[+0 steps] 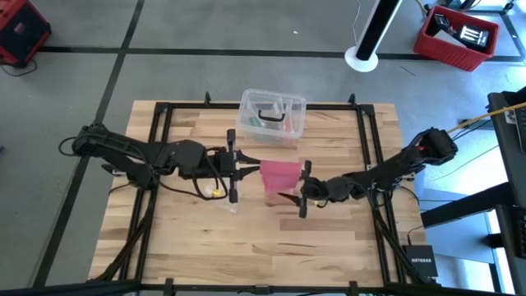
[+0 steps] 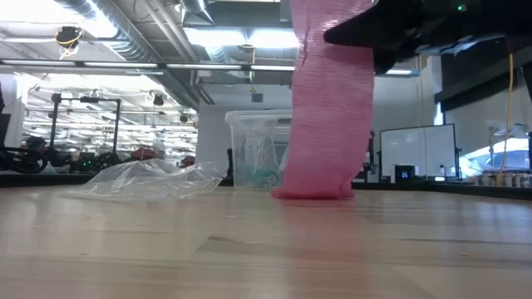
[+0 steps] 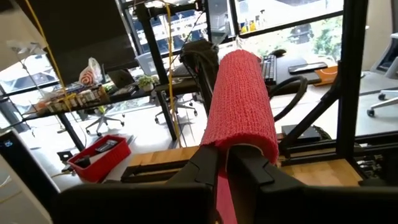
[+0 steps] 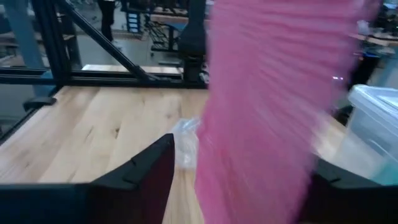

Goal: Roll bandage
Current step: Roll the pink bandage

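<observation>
From above, the bandage shows as a short pink patch near the middle of the wooden table, between the two grippers; seen end-on like this, its length is hidden. The left gripper is at the bandage's left edge, the right gripper at its near right corner, and the clear plastic box stands farther back, apart from both. The level view supplies what the overhead one cannot: the bandage hangs as a long band, its long axis upright, its lower end resting bunched on the tabletop, its upper end running out of frame by a dark gripper; a crumpled clear wrapper lies to one side. The left wrist view shows that arm's fingers clenched together on the bandage, which rises from them as a wound roll. In the right wrist view the bandage fills the space between that arm's fingers, which stand wide apart with the band between them; whether they press it I cannot tell.
</observation>
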